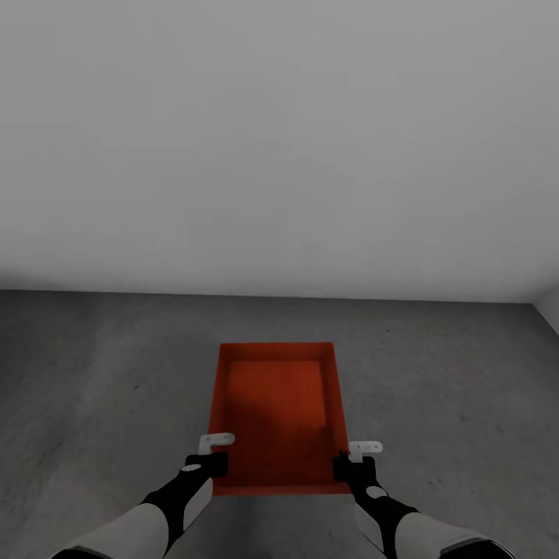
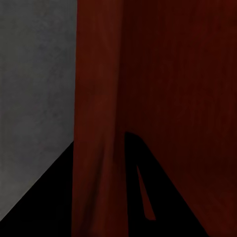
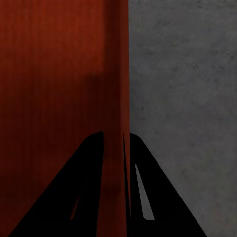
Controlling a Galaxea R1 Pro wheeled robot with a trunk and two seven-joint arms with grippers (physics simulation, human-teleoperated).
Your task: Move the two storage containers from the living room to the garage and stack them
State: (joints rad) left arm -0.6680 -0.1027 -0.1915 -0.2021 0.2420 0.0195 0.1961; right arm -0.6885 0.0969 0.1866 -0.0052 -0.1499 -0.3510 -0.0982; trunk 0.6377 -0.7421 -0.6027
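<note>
One red-orange storage container (image 1: 276, 411) is low over the dark grey concrete floor (image 1: 93, 373) of the garage, open top up and empty. I cannot tell whether it touches the floor. My left gripper (image 1: 211, 456) is shut on its left wall near the near corner, and my right gripper (image 1: 351, 460) is shut on its right wall. In the left wrist view the black fingers (image 2: 44, 202) straddle the red wall (image 2: 98, 98). The right wrist view has the fingers (image 3: 158, 197) pinching the thin wall (image 3: 117, 74).
A plain white wall (image 1: 279, 140) rises just beyond the container, meeting the floor along a straight line. A second wall starts at the far right corner (image 1: 548, 304). Bare concrete (image 3: 187, 98) lies on both sides of the container.
</note>
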